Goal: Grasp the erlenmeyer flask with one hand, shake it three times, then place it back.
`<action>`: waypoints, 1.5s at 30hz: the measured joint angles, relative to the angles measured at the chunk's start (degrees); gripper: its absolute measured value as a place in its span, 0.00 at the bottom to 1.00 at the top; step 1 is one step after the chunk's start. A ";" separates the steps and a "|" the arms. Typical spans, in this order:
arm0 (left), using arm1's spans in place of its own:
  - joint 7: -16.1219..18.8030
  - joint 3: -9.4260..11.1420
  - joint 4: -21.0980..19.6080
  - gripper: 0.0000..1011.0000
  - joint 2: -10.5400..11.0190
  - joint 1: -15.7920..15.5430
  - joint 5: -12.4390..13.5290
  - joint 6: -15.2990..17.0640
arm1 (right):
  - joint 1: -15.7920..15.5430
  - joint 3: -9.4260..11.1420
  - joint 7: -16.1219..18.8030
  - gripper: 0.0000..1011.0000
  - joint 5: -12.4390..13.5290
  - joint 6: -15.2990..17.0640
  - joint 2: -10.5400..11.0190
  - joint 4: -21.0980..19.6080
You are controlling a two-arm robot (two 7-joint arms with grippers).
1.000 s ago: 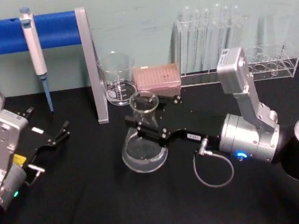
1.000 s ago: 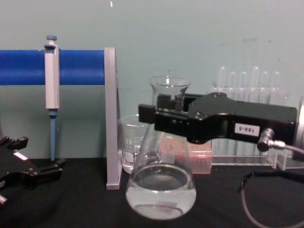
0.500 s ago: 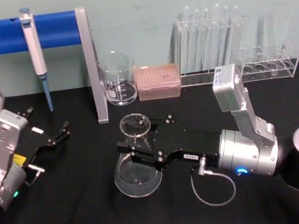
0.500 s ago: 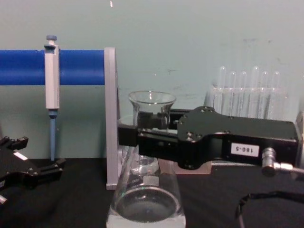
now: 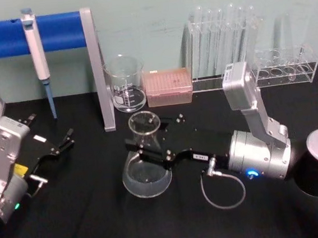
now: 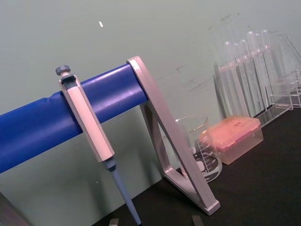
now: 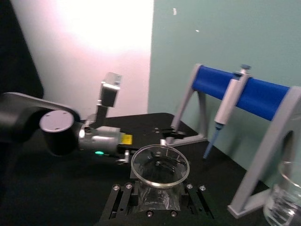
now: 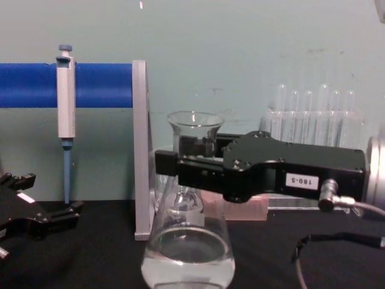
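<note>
1. Far left of the flask point(image 5: 147, 179), the left tool point(image 5: 63, 143) sits parked over the black bench point(image 5: 90, 227), jaws apart.
2. Flask is upright before the beaker point(image 5: 125, 83), holding clear liquid.
3. From the flask's right, the right tool point(image 5: 149, 149) reaches in, clamped on its neck.

The rear wall point(image 5: 154, 7) is flat and pale green, with faint scuff marks. The surface point(image 5: 101, 226) is matte black and runs back to the foot of this wall. In the right wrist view, a brightly lit white wall section point(image 7: 94, 47) adjoins the green at a vertical edge.
</note>
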 joint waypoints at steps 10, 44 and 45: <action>0.00 0.00 0.00 0.99 0.00 0.00 0.00 0.00 | 0.70 2.13 -4.55 0.45 -1.70 -0.41 -1.80 2.64; 0.00 0.00 0.00 0.99 0.00 0.00 0.00 0.00 | 0.66 13.66 -15.87 0.45 -7.49 -0.31 -5.86 9.65; 0.00 0.00 0.00 0.99 0.00 0.00 0.00 0.00 | 0.59 13.94 -16.03 0.45 -7.61 -0.28 -5.91 9.71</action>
